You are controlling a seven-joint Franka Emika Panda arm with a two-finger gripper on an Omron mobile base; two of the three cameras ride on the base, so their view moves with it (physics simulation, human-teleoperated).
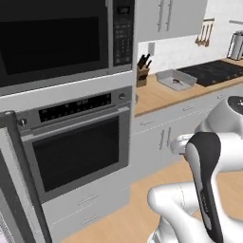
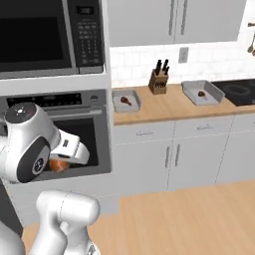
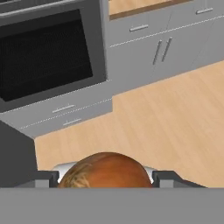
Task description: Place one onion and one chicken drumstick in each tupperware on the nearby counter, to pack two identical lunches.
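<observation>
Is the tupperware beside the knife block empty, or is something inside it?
Not empty. In the right base view, the tupperware left of the knife block on the counter holds one chicken drumstick; no onion is in it.

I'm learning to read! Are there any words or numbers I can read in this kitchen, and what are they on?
None can be read.
Microwave keypad and its small display: marks too blurred.
Oven control panel: light marks, too small to read.

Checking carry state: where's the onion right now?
The onion sits between the end effector fingers at the bottom of the hand view, above the wood floor; in the right base view it shows orange at the wrist, in front of the oven.
</observation>
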